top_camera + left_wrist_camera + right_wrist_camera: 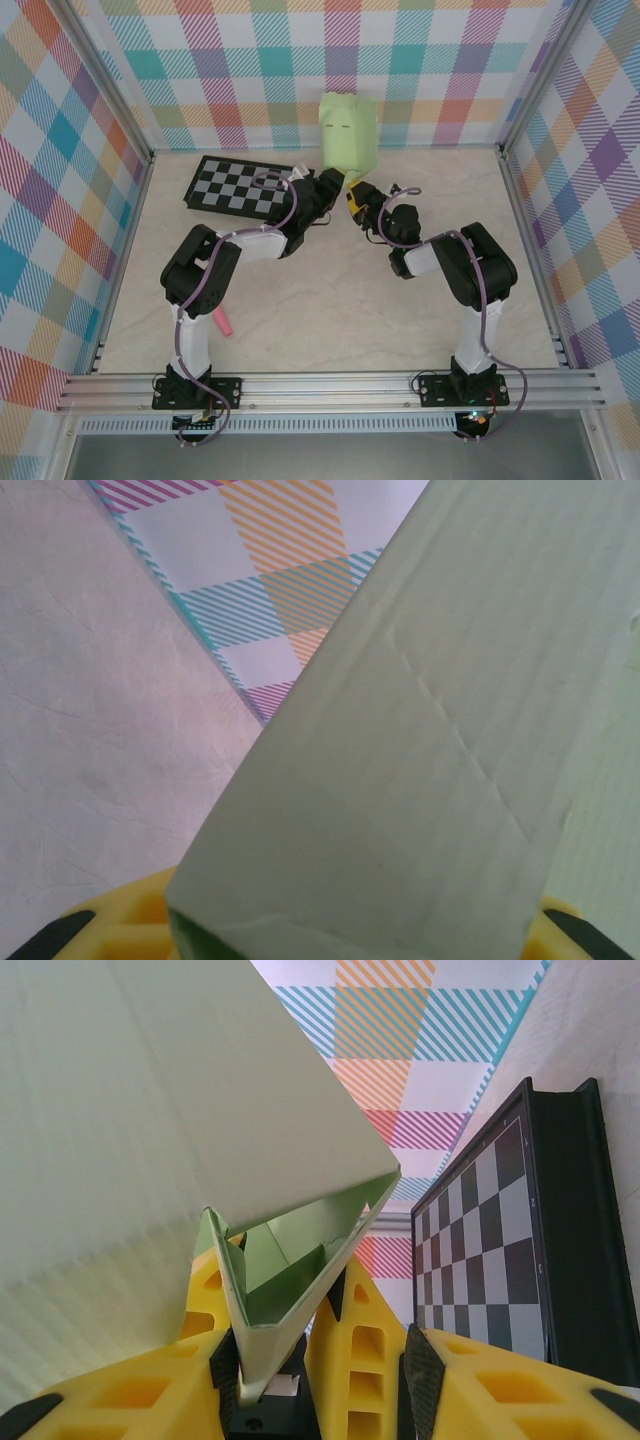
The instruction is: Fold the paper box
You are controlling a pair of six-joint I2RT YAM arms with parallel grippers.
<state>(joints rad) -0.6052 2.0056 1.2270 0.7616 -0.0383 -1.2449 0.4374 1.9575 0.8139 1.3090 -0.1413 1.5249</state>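
Mid-fold, the paper box (347,130), held upright at 12 o'clock, is clamped by the left gripper (333,182); closure of the right gripper (353,192) on its lower flap cannot be told, and a firm pinch there is judged the next requirement.

The pale table (330,310) carries a checkerboard (240,187) and a pink stick (223,324).

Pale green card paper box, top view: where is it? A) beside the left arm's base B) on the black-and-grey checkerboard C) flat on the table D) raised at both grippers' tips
D: the pale green card paper box stands raised off the table, its lower end at the left gripper and right gripper.
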